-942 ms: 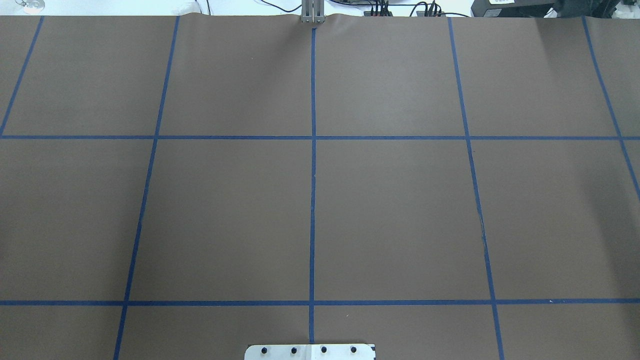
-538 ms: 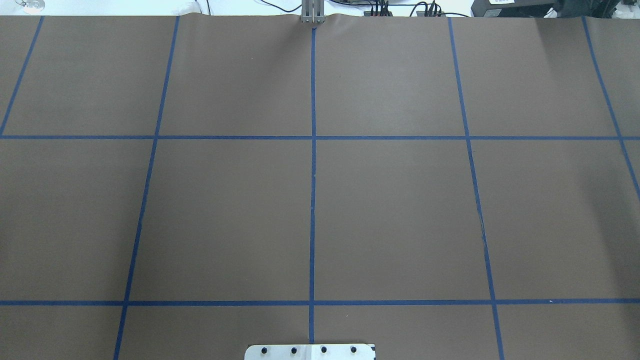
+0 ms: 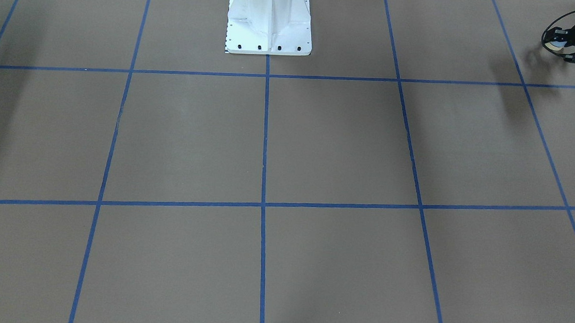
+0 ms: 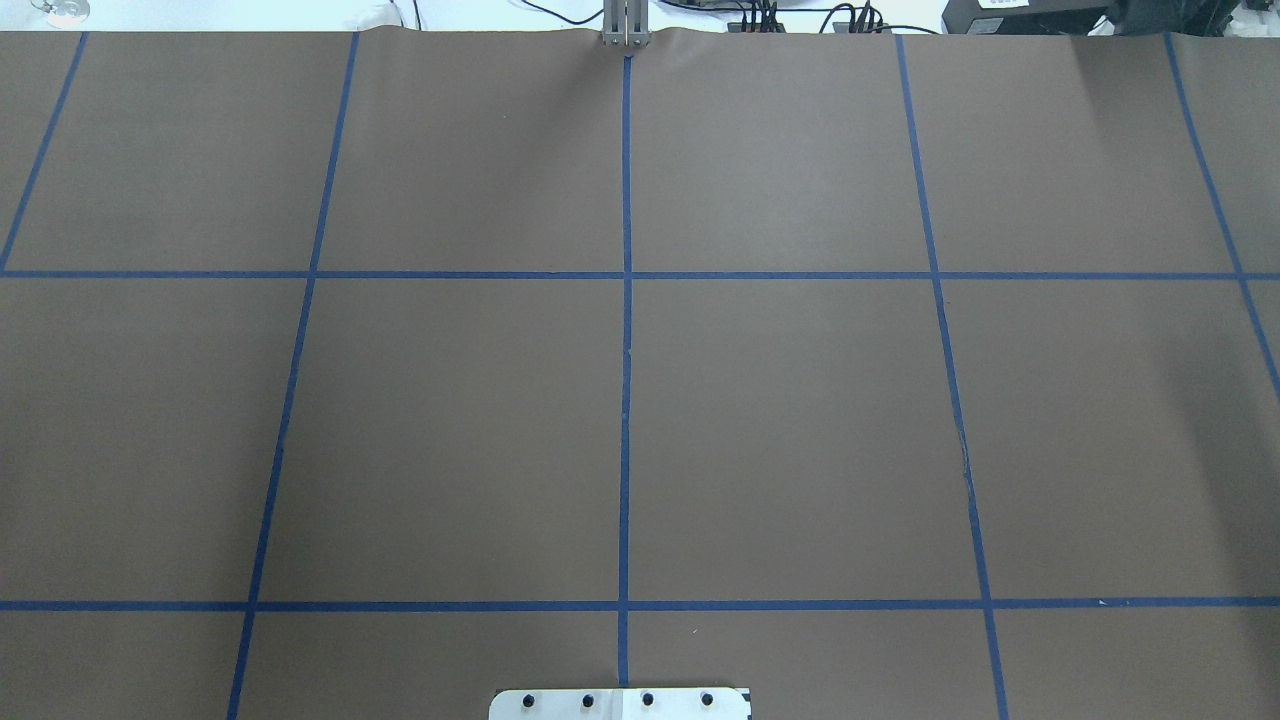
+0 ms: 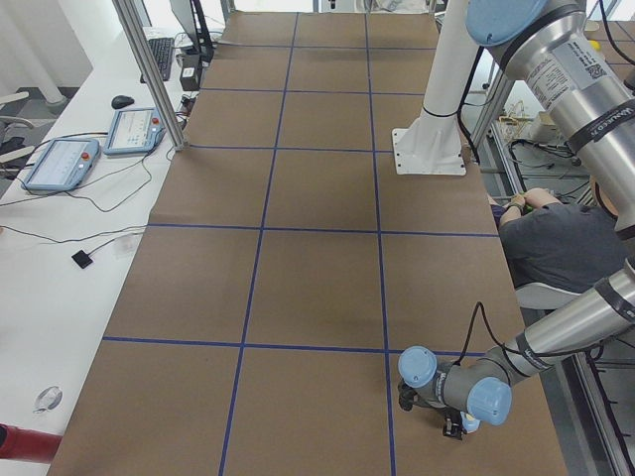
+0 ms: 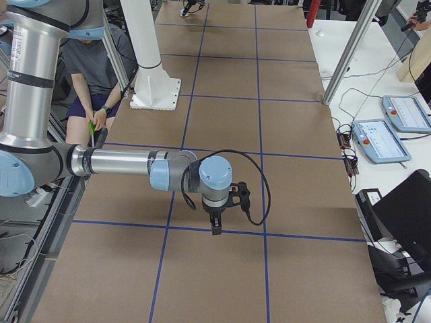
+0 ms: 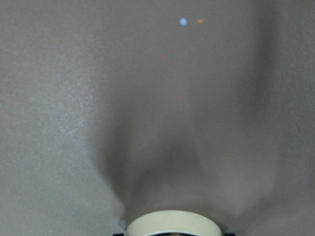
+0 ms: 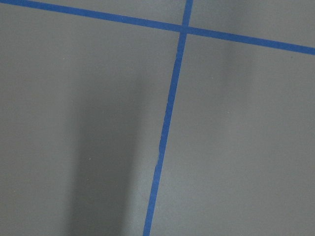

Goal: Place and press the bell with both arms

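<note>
The bell shows as a cream spot (image 3: 558,45) at the far right of the front-facing view, inside my left gripper (image 3: 570,47), which is shut on it just above the brown table. In the left wrist view only the bell's cream round rim (image 7: 172,222) shows at the bottom edge. In the exterior left view the left gripper (image 5: 454,426) is low at the table's near right corner. My right gripper (image 6: 215,229) points down over a blue tape line in the exterior right view; I cannot tell whether it is open or shut. The overhead view shows neither gripper.
The brown table (image 4: 780,420) carries a grid of blue tape lines. The white bolted pedestal (image 3: 269,25) stands at the robot's side of the table. A person (image 5: 556,238) sits behind the robot. Control tablets (image 5: 134,129) lie on the white bench beside the table.
</note>
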